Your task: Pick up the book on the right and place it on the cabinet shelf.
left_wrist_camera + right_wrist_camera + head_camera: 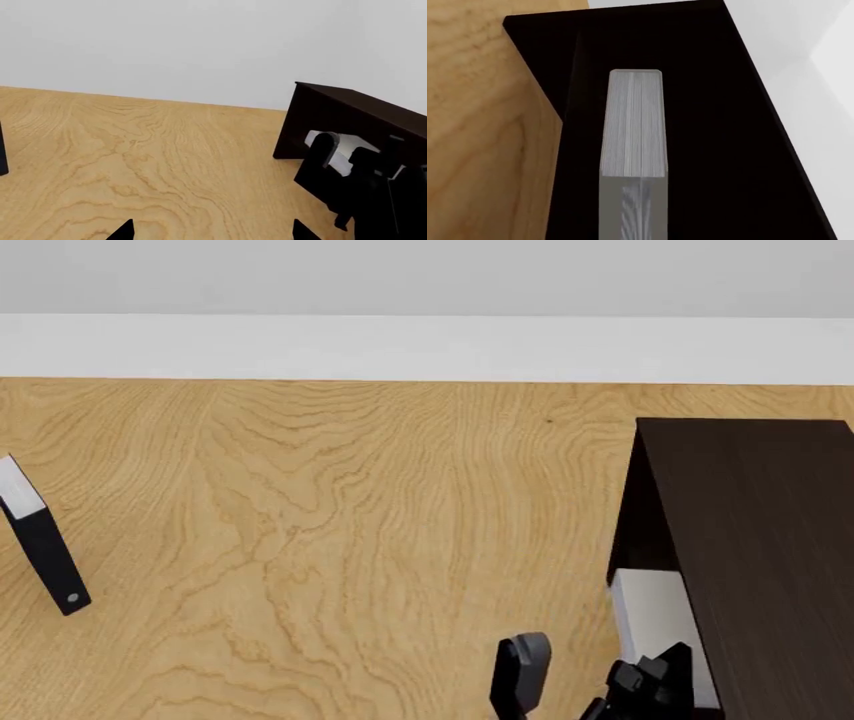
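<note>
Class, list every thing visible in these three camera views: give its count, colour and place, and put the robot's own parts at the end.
Table: one, light wood grain, under everything.
Wall: one, pale grey-white, behind the table.
Cabinet: one, very dark brown, on the table's right side.
Grey book: one, light grey with paler page edges, inside the cabinet's opening.
Black book: one, black with a small round mark, standing at the table's far left.
Right gripper: one, black and grey, at the cabinet's opening; whether its fingers are closed is unclear.

Wide bare floor (334, 520) left — cabinet (761, 540) walls right; black book (47, 550) far left.
</note>
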Available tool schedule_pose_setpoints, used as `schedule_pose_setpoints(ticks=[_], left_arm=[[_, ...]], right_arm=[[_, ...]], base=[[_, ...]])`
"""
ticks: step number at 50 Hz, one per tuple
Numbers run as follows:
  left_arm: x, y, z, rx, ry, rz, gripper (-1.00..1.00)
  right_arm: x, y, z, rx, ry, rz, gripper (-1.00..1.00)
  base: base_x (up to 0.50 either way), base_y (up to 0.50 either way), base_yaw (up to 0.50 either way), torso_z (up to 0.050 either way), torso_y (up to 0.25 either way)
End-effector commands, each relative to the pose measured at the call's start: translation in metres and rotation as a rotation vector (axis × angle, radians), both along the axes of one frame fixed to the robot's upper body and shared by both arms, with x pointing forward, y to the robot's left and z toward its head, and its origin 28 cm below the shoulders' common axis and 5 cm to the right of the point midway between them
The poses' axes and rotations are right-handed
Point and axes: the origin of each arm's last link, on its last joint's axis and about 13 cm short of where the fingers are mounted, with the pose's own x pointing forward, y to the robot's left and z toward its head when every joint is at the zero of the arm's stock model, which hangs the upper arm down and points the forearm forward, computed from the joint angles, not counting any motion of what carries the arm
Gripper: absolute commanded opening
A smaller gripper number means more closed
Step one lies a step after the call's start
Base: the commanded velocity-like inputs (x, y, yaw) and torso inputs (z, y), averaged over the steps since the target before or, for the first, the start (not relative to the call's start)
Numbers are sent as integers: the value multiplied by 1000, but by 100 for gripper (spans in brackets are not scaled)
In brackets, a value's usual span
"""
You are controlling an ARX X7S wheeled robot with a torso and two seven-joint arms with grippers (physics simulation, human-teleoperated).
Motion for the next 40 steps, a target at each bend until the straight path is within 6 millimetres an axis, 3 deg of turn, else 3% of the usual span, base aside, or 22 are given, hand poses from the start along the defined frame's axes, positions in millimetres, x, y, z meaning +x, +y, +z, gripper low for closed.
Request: schedule_pose_setpoints(ticks=[1, 40], left_arm=[[0, 0, 0, 1, 0, 0, 100], [0, 0, -1, 4, 5, 1, 100]], right_arm=[[-2, -22, -2, -47, 43, -76, -100], [-6, -53, -11, -29, 125, -219, -100]], base=[[0, 0, -4, 0, 0], [2, -3, -7, 0, 0]])
